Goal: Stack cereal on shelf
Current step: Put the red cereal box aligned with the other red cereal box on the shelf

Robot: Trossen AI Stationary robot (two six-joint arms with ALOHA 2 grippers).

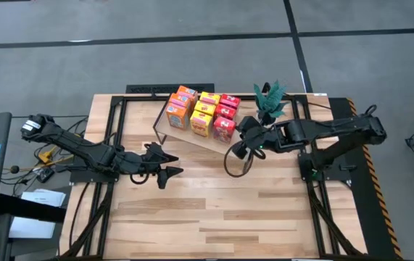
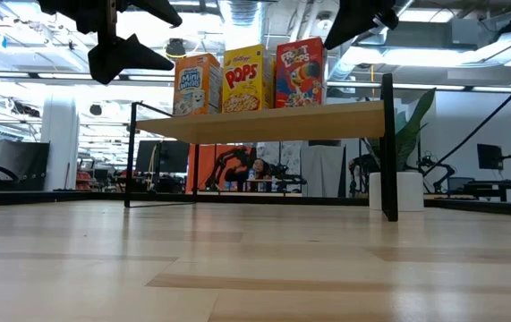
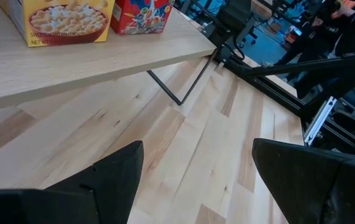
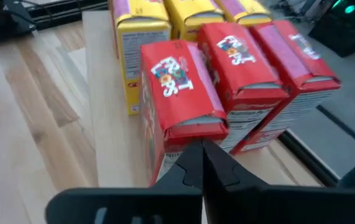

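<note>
Nine small cereal boxes stand upright in three rows on the light-wood shelf (image 1: 181, 135): orange (image 1: 180, 109), yellow (image 1: 205, 112) and red (image 1: 225, 116). The low view shows the front three on the shelf board (image 2: 264, 123). My right gripper (image 1: 238, 127) is shut, at the right side of the nearest red box (image 4: 177, 93), about level with its top. My left gripper (image 1: 167, 162) is open and empty above the table, near and left of the shelf; its wrist view (image 3: 196, 155) shows bare planks between the fingers. My right gripper's shut fingertips (image 4: 202, 152) stand at the nearest red box's end by its upper edge (image 4: 193, 127), coming level from the table's right. I cannot tell whether they touch the box. The box stands upright on the shelf.
A green plant in a white pot (image 1: 270, 101) stands right of the shelf, behind my right gripper. Black frame rails (image 1: 109, 130) run along both table sides. A cable loop (image 1: 234, 161) hangs under my right arm. Bare planks (image 1: 214, 210) fill the near half.
</note>
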